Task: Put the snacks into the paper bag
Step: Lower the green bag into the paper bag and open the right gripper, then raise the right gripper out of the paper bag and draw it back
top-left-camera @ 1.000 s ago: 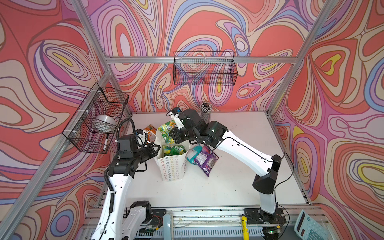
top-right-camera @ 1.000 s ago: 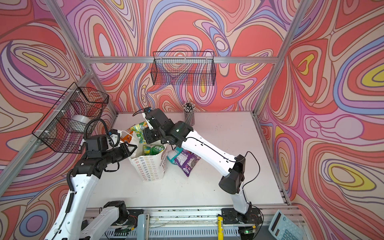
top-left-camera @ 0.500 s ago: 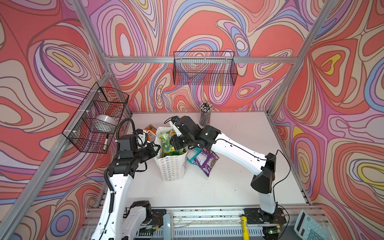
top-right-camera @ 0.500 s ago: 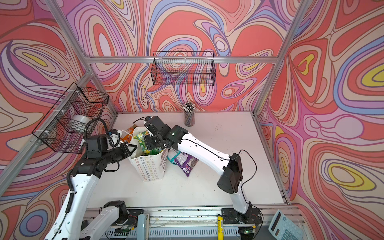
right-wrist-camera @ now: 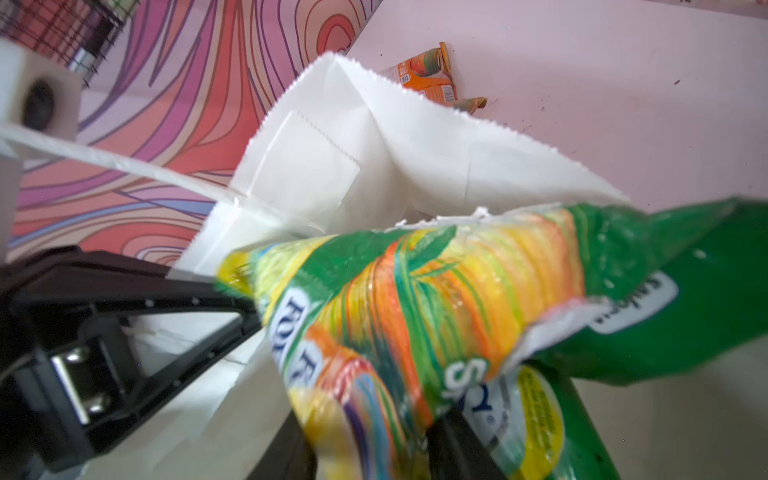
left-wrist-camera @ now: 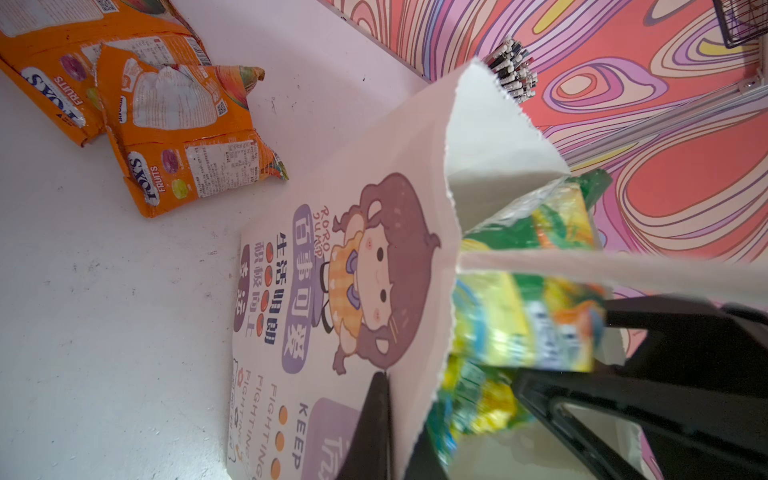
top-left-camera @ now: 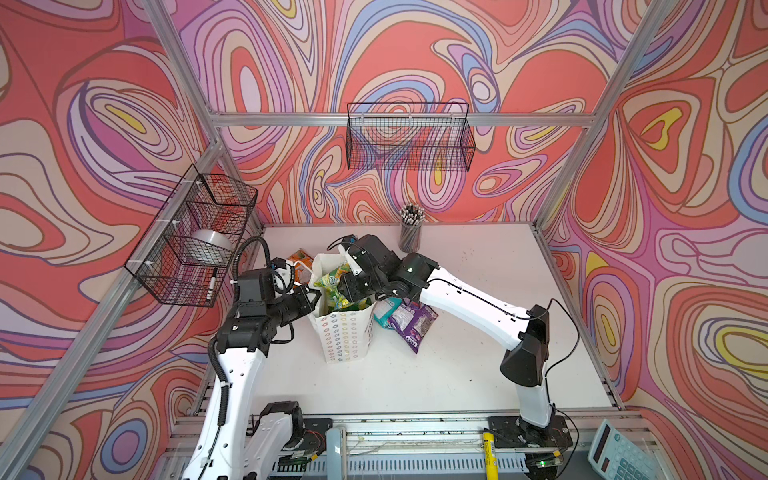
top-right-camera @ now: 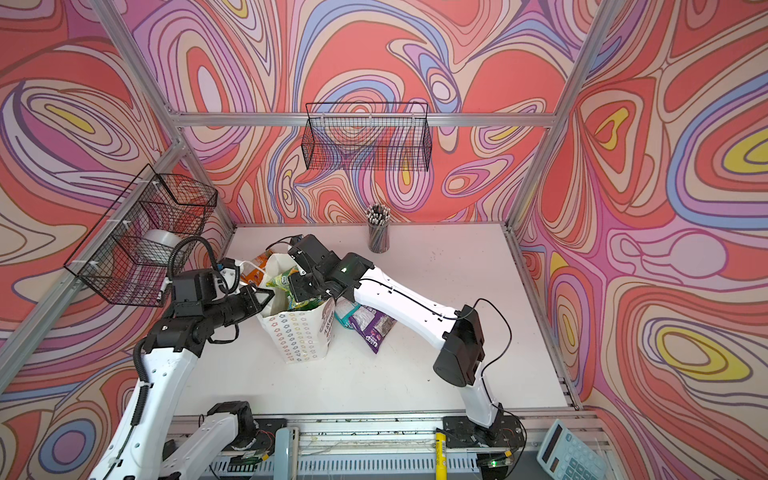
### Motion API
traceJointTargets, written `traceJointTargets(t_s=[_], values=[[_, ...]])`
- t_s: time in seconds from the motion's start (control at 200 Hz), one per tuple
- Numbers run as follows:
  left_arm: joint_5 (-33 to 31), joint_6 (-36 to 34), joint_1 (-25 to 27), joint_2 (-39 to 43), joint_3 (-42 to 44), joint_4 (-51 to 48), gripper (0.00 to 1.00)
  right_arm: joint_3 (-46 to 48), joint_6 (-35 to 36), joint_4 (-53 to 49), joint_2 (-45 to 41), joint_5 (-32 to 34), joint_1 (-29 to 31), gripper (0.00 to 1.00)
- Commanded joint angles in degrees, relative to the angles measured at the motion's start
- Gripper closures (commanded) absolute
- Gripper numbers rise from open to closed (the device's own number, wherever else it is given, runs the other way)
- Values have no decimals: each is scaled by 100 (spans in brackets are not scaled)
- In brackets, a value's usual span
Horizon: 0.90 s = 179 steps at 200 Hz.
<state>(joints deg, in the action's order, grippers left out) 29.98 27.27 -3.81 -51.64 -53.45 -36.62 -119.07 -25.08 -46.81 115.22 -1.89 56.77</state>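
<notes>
The white paper bag [top-left-camera: 345, 332] [top-right-camera: 299, 336] stands upright mid-table, its cartoon face [left-wrist-camera: 374, 257] toward the left arm. My left gripper [top-left-camera: 313, 297] [left-wrist-camera: 399, 415] is shut on the bag's rim and holds the mouth wide. My right gripper [top-left-camera: 351, 291] [right-wrist-camera: 374, 453] hangs over the mouth with its fingers apart. A green pouch [right-wrist-camera: 415, 291] [left-wrist-camera: 528, 324] lies between them, blurred as it slips down into the bag [right-wrist-camera: 353, 145]. More green pouches [top-left-camera: 349, 305] show inside. Two orange pouches [left-wrist-camera: 183, 137] [top-left-camera: 301, 259] lie behind the bag. A teal pouch [top-left-camera: 384, 311] and a purple pouch [top-left-camera: 415, 326] lie to its right.
A mesh pencil cup [top-left-camera: 410, 232] stands at the back of the table. Wire baskets hang on the back wall [top-left-camera: 409, 137] and the left wall [top-left-camera: 195, 241]. A calculator [top-left-camera: 619, 453] sits off the table's front right corner.
My right gripper came down over the bag's mouth with the green pouch, and its fingers have spread. The left gripper and the bag stayed put.
</notes>
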Motion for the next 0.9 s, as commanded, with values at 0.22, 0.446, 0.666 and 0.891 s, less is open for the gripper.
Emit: traceJointTargets(t_s=[0.22, 0.446, 0.666, 0.891], values=[[40, 14, -32, 18, 41, 94, 100, -591, 641, 173, -167, -8, 371, 42], [18, 5, -33, -4, 38, 75, 100, -1572, 907, -206, -51, 470, 510, 33], [5, 1, -32, 13, 41, 76, 100, -1937, 1018, -486, -96, 1116, 510, 29], [56, 11, -32, -18, 35, 72, 100, -1788, 1226, -787, -782, 2388, 510, 5]])
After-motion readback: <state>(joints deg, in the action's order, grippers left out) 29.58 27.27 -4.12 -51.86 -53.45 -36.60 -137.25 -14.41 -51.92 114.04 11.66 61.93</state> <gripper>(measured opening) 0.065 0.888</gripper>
